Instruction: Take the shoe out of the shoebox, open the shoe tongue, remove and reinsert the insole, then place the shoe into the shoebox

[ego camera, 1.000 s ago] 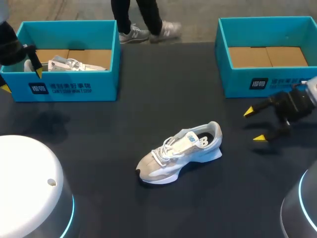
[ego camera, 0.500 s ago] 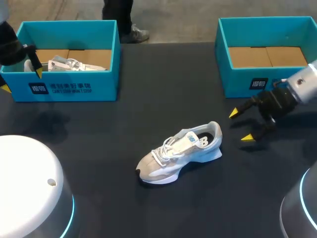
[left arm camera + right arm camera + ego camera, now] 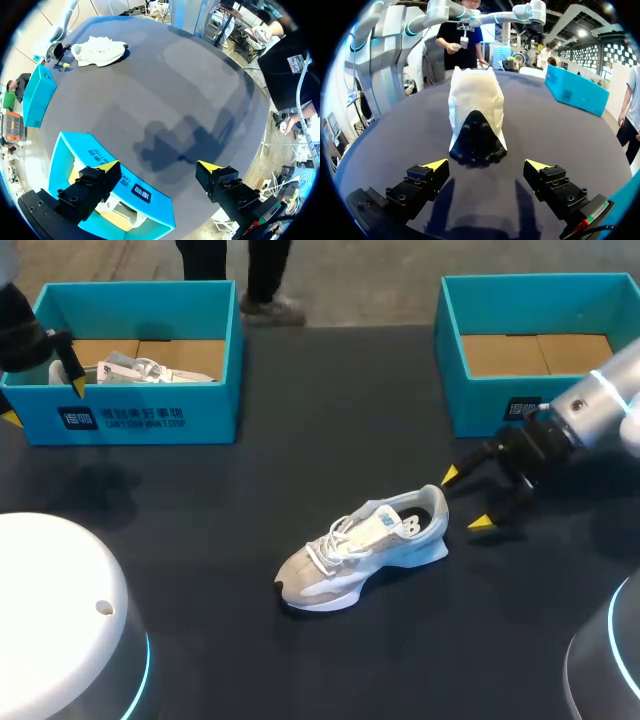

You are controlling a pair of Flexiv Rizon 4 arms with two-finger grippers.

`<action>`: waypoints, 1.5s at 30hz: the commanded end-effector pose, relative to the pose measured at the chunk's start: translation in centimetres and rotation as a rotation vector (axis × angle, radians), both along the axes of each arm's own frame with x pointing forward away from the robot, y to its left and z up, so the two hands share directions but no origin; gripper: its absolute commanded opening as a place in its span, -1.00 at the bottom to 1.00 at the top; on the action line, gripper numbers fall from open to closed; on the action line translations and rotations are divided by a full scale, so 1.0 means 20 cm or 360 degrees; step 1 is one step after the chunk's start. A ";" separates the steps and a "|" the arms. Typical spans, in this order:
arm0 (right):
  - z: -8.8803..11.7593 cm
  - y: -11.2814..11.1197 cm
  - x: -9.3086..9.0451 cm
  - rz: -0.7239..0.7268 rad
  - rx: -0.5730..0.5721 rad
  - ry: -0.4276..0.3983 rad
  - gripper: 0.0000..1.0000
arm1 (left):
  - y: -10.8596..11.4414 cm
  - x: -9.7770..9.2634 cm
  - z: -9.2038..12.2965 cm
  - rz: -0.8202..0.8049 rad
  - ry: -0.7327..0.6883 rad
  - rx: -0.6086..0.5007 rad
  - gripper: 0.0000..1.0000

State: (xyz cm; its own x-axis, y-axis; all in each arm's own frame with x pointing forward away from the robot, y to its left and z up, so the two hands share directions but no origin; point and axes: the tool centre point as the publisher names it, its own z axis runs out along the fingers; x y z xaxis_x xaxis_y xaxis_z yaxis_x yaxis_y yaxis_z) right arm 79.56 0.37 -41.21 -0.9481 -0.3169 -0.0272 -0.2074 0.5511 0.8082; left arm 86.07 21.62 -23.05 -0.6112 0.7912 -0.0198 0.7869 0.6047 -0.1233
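White-and-beige shoe (image 3: 365, 545) stands on the table (image 3: 300, 420), right pincer (image 3: 465, 499) open just beside its heel; tongue-opening step looks in hand, next move probably bracing that heel.

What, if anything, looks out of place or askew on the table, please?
Nothing stands out: the shoe stands upright on its sole on the table, and the right gripper is open just behind its heel.
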 end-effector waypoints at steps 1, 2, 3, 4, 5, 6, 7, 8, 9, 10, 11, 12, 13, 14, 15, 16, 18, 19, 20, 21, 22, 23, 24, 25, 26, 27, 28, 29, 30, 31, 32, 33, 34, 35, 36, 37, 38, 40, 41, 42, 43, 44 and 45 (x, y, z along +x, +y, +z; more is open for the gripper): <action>0.00 0.03 -0.03 0.0006 -0.0009 -0.0004 1.00 | 0.00 0.00 0.00 -0.0001 -0.0004 0.0002 1.00; 0.00 0.04 -0.03 0.0017 -0.0016 0.0000 1.00 | 0.00 0.00 0.00 -0.0001 -0.0004 0.0002 1.00; -0.01 0.04 -0.04 0.0021 -0.0019 0.0002 1.00 | 0.00 0.00 0.00 -0.0001 -0.0004 0.0002 1.00; -0.01 0.05 -0.04 0.0023 -0.0019 0.0003 1.00 | 0.00 0.00 0.00 -0.0001 -0.0004 0.0002 1.00; -0.01 0.06 -0.04 0.0025 -0.0018 0.0004 1.00 | 0.00 0.00 0.00 -0.0001 -0.0004 0.0002 1.00; -0.02 0.06 -0.05 0.0026 -0.0017 0.0005 1.00 | 0.00 0.00 0.00 -0.0001 -0.0004 0.0002 1.00; -0.02 0.07 -0.05 0.0028 -0.0015 0.0006 1.00 | 0.00 0.00 0.00 -0.0001 -0.0004 0.0002 1.00; -0.02 0.08 -0.05 0.0034 -0.0012 0.0008 1.00 | 0.00 0.00 0.00 -0.0001 -0.0004 0.0002 1.00; -0.02 0.09 -0.05 0.0045 -0.0014 0.0011 1.00 | 0.00 0.00 0.00 -0.0001 -0.0004 0.0002 1.00; -0.02 0.11 -0.05 0.0056 -0.0018 0.0015 1.00 | 0.00 0.00 0.00 -0.0001 -0.0004 0.0002 1.00; -0.02 0.12 -0.06 0.0057 -0.0011 0.0017 1.00 | 0.00 0.00 0.00 -0.0001 -0.0004 0.0002 1.00; -0.02 0.12 -0.06 0.0058 -0.0005 0.0017 1.00 | 0.00 0.00 0.00 -0.0001 -0.0004 0.0002 1.00; -0.02 0.13 -0.07 0.0058 0.0001 0.0020 1.00 | 0.00 0.00 0.00 -0.0001 -0.0004 0.0002 1.00; -0.03 0.14 -0.07 0.0057 0.0010 0.0023 1.00 | 0.00 0.00 0.00 -0.0001 -0.0004 0.0002 1.00; -0.03 0.15 -0.08 0.0057 0.0017 0.0025 1.00 | 0.00 0.00 0.00 -0.0001 -0.0004 0.0002 1.00; -0.03 0.16 -0.09 0.0052 0.0026 0.0029 1.00 | 0.00 0.00 0.00 -0.0001 -0.0004 0.0002 1.00; -0.04 0.18 -0.11 0.0049 0.0041 0.0031 1.00 | 0.00 0.00 0.00 -0.0001 -0.0004 0.0002 1.00; -0.04 0.19 -0.11 0.0054 0.0049 0.0033 1.00 | 0.00 0.00 0.00 -0.0001 -0.0004 0.0002 1.00; -0.05 0.20 -0.12 0.0058 0.0052 0.0036 1.00 | 0.00 0.00 0.00 -0.0001 -0.0004 0.0002 1.00; -0.05 0.21 -0.12 0.0063 0.0057 0.0039 1.00 | 0.00 0.00 0.00 -0.0001 -0.0004 0.0002 1.00; -0.06 0.22 -0.13 0.0070 0.0059 0.0044 1.00 | 0.00 0.00 0.00 -0.0001 -0.0004 0.0002 1.00; -0.06 0.23 -0.13 0.0075 0.0059 0.0047 1.00 | 0.00 0.00 0.00 -0.0001 -0.0004 0.0002 1.00; -0.06 0.24 -0.14 0.0082 0.0061 0.0050 1.00 | 0.00 0.00 0.00 -0.0001 -0.0004 0.0002 1.00; -0.06 0.24 -0.14 0.0089 0.0064 0.0052 1.00 | 0.00 0.00 0.00 -0.0001 -0.0004 0.0002 1.00; -0.06 0.25 -0.15 0.0094 0.0063 0.0055 1.00 | 0.00 0.00 0.00 -0.0001 -0.0004 0.0002 1.00; -0.07 0.26 -0.15 0.0103 0.0063 0.0057 1.00 | 0.00 0.00 0.00 -0.0001 -0.0004 0.0002 1.00; -0.07 0.27 -0.15 0.0108 0.0062 0.0059 1.00 | 0.00 0.00 0.00 -0.0001 -0.0004 0.0002 1.00; -0.07 0.28 -0.15 0.0114 0.0059 0.0061 1.00 | 0.00 0.00 0.00 -0.0001 -0.0004 0.0002 1.00; -0.07 0.28 -0.16 0.0116 0.0060 0.0063 1.00 | 0.00 0.00 0.00 -0.0001 -0.0004 0.0002 1.00; -0.07 0.29 -0.16 0.0116 0.0062 0.0064 1.00 | 0.00 0.00 0.00 -0.0001 -0.0004 0.0002 1.00; -0.07 0.30 -0.16 0.0121 0.0067 0.0065 1.00 | 0.00 0.00 0.00 -0.0001 -0.0004 0.0002 1.00; -0.07 0.30 -0.16 0.0122 0.0068 0.0066 1.00 | 0.00 0.00 0.00 -0.0001 -0.0004 0.0002 1.00; -0.07 0.30 -0.17 0.0119 0.0071 0.0067 1.00 | 0.00 0.00 0.00 -0.0001 -0.0004 0.0002 1.00; -0.07 0.31 -0.17 0.0118 0.0073 0.0067 1.00 | 0.00 0.00 0.00 -0.0001 -0.0004 0.0002 1.00; -0.07 0.31 -0.17 0.0117 0.0076 0.0067 1.00 | 0.00 0.00 0.00 -0.0001 -0.0004 0.0002 1.00; -0.07 0.32 -0.17 0.0114 0.0077 0.0067 1.00 | 0.00 0.00 0.00 -0.0001 -0.0004 0.0002 1.00; -0.07 0.32 -0.17 0.0110 0.0078 0.0069 1.00 | 0.00 0.00 0.00 -0.0001 -0.0004 0.0002 1.00; -0.07 0.32 -0.18 0.0092 0.0075 0.0074 1.00 | 0.00 0.00 0.00 -0.0001 -0.0004 0.0002 1.00; -0.07 0.32 -0.18 0.0087 0.0077 0.0075 1.00 | 0.00 0.00 0.00 -0.0001 -0.0004 0.0002 1.00; -0.07 0.32 -0.18 0.0080 0.0077 0.0076 1.00 | 0.00 0.00 0.00 -0.0001 -0.0004 0.0002 1.00; -0.07 0.33 -0.18 0.0074 0.0078 0.0079 1.00 | 0.00 0.00 0.00 -0.0001 -0.0004 0.0002 1.00; -0.07 0.33 -0.18 0.0069 0.0083 0.0080 1.00 | 0.00 0.00 0.00 -0.0001 -0.0004 0.0002 1.00; -0.07 0.34 -0.18 0.0067 0.0086 0.0080 1.00 | 0.00 0.00 0.00 -0.0001 -0.0004 0.0002 1.00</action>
State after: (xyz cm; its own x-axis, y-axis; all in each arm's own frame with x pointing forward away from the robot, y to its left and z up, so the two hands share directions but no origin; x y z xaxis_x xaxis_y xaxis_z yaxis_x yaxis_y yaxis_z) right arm 76.10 6.73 -42.53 -0.9324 -0.3613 0.0056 -0.1866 0.4950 0.8486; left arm 86.07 21.62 -23.05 -0.6112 0.7912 -0.0198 0.7868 0.6047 -0.1233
